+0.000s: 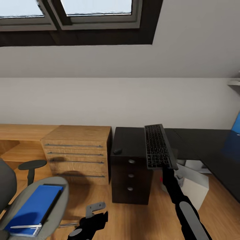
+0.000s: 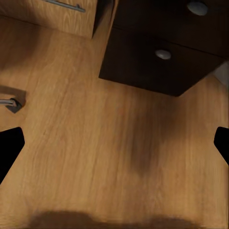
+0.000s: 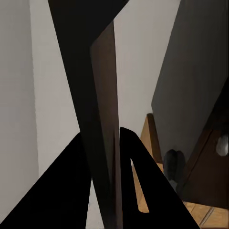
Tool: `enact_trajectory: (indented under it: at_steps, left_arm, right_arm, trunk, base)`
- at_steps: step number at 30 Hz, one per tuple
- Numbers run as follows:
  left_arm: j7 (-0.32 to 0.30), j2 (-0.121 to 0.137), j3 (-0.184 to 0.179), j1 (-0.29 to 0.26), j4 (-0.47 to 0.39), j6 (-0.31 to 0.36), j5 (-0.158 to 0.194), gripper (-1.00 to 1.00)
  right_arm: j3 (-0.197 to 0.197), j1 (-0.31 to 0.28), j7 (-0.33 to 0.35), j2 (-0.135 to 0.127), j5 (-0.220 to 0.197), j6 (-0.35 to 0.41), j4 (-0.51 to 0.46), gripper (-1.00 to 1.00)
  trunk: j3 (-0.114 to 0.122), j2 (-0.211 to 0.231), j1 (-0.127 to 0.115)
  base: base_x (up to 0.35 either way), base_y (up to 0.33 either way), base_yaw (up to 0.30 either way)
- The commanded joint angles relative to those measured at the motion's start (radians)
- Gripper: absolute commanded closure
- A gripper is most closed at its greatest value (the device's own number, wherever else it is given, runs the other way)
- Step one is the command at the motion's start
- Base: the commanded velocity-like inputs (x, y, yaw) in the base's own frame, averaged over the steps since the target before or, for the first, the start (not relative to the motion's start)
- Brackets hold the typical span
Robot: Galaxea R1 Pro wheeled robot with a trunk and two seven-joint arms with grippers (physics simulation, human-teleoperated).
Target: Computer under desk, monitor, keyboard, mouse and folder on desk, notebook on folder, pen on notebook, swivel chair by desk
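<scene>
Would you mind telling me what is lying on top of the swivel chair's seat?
The blue folder lies flat on the swivel chair seat, with a white pen at its near end. Anything beneath the folder is covered.

Keyboard (image 1: 158,146): black, grey keys, raised above the desk (image 1: 200,143).
Mouse (image 1: 117,151): dark, on desk corner.
Folder (image 1: 33,208): blue, on chair seat (image 1: 60,186).

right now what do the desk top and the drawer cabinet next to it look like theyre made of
Desk: glossy black top, probably lacquer or laminate; it mirrors the blue wall panel. Drawer cabinet: light wood or wood veneer, grain visible, with slim metal-looking bar handles.
</scene>
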Motion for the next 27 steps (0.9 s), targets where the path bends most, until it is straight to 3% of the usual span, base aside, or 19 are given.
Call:
enact_trajectory:
  at_steps: [1,27]
  left_arm:
    - [0.009,0.000,-0.001,0.000,-0.001,0.002,0.011,-1.00]
    - [0.008,0.000,-0.002,0.000,0.000,0.002,0.010,-1.00]
  right_arm:
    - [0.000,0.000,0.006,-0.001,-0.012,0.002,0.001,1.00]
    - [0.001,0.000,-0.007,-0.009,-0.014,0.044,0.023,1.00]
  trunk:
    - [0.002,0.007,-0.005]
    - [0.084,0.189,-0.104]
  base:
    - [-0.305,-0.207,0.000]
    - [-0.301,-0.215,0.000]
